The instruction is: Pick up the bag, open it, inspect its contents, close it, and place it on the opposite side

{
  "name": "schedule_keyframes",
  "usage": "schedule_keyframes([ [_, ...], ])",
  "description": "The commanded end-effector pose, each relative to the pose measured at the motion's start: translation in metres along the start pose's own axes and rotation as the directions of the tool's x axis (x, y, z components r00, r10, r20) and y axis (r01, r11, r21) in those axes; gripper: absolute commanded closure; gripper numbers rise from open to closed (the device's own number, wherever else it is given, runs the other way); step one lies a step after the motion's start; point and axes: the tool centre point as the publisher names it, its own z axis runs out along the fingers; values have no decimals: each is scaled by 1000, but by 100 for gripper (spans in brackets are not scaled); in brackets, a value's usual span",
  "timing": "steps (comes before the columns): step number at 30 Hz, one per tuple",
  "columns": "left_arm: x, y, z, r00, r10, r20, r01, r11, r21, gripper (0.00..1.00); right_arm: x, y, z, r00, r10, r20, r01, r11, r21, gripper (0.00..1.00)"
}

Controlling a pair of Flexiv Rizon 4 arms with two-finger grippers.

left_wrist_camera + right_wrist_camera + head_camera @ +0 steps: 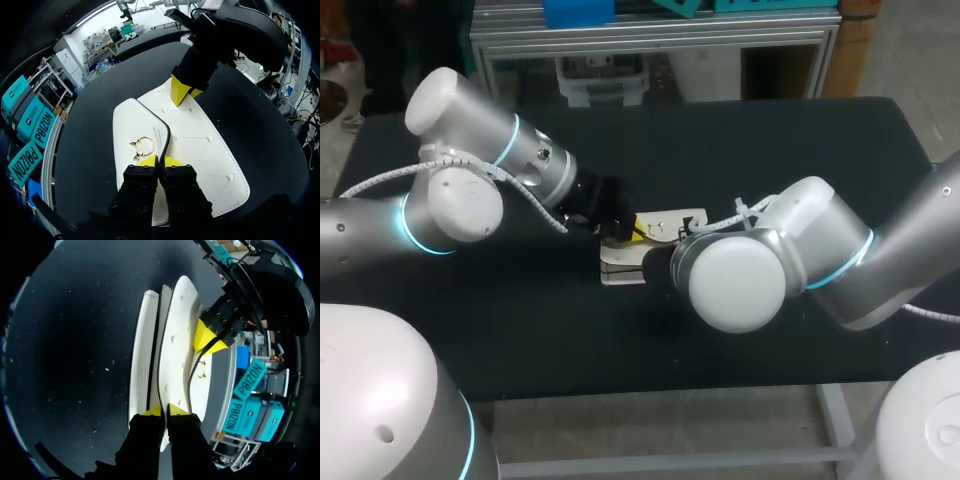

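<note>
A white handbag (200, 145) lies at the middle of the black table (800, 150). The left gripper (159, 161), fingers almost together, pinches the flap edge beside a gold ring clasp (144, 146). The right gripper (164, 410) pinches the bag's opposite edge just as narrowly. The bag's inside is hidden.

**Silver arms, black tools, yellow tips**

My left arm (470, 150) and right arm (820, 255) are rounded silver-white shells with glowing cyan rings at the joints. A white coiled cable (380, 179) runs along the left one. My left tool (160, 161) and right tool (164, 410) are black and blocky, with yellow wedge tips.
</note>
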Motion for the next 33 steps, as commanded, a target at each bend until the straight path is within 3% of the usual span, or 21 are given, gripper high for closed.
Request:
schedule_keyframes([
  [1,0,2,11,1000,-5,-3,5,1000,-9,100,4,-1,2,906,3,423,2,1000,-11,100],
  [16,2,20,-12,998,10,-56,-10,1000,-2,100,4,-1,2,906,3,423,2,1000,-11,100],
  [27,5,11,6,994,48,-99,-51,998,-31,100,4,-1,2,906,3,423,2,1000,-11,100],
  [32,5,15,0,995,29,-92,-30,999,-12,100,4,-1,2,906,3,423,2,1000,-11,100],
  [33,6,14,-2,996,27,-89,-28,1000,-9,77,4,-1,2,906,3,423,2,1000,-11,100],
])
